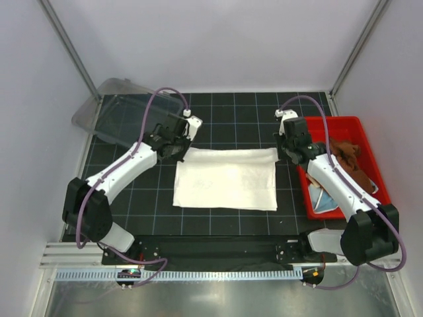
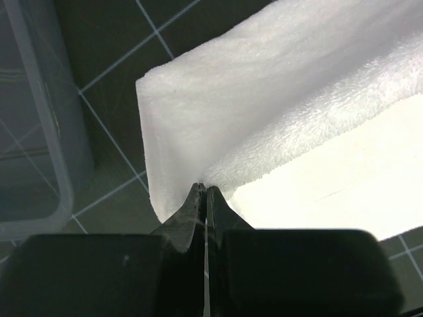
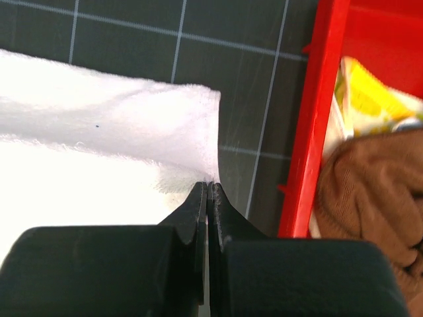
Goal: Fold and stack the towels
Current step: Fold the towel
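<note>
White walls enclose a black rubber mat (image 1: pixel 152 198) ruled with a pale grid, and both arms reach across it from the near edge. At the tool end, the left gripper (image 2: pixel 206 191) has its jaws pressed together, pinching the far-left corner of a large rectangular cream-white terry towel (image 1: pixel 225 178). In the left wrist view a thick fold of pile runs away from the tips toward 2 o'clock. The right gripper (image 3: pixel 207 188) is likewise squeezed tight on the far-right corner of the same towel, with the hem meeting the tips and the cloth spreading off toward 9 o'clock. From above, the towel lies mostly flat at the middle of the mat, its long sides running from 9 to 3 o'clock, with the two grippers at its 10 and 2 o'clock corners. Just beyond the right gripper, at 3 o'clock from the towel, sits a red rectangular plastic bin (image 1: pixel 370 125). It holds a crumpled rust-brown towel (image 1: pixel 347 155), a yellow towel (image 3: pixel 370 99) partly under the brown one, and a light-blue cloth (image 1: pixel 327 206) at its near end, largely hidden by the right arm. At 10 o'clock from the towel, past the left gripper, a clear plastic tray (image 1: pixel 106 109) rests tilted over the edge of the mat.
</note>
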`<state>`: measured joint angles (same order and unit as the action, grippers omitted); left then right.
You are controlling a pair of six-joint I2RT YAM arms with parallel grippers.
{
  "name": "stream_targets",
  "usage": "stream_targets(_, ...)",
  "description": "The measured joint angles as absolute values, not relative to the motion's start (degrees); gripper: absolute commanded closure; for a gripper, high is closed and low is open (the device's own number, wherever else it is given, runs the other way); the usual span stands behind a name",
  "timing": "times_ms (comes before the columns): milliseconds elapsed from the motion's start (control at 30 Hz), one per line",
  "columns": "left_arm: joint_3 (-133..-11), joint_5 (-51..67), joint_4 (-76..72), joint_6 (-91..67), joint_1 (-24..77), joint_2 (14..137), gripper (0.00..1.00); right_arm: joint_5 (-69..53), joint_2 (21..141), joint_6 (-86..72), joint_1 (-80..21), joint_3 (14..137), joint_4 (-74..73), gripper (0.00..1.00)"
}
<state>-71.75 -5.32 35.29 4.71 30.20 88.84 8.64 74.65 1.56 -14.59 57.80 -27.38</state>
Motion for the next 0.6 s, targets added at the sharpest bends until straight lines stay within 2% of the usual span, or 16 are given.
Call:
stream_targets(367, -59.4, -5.4, 35.0, -3.1, 34.3, 77.6, 1.00, 12.4, 66.4, -12.5, -19.6, 51.4, -35.4, 0.99)
stream_targets(600, -57.9, -5.8, 37.3, -6.9, 36.2, 75.0, 1.00, 13.2, 61.6, -18.4, -22.2, 48.8, -40.3, 0.99)
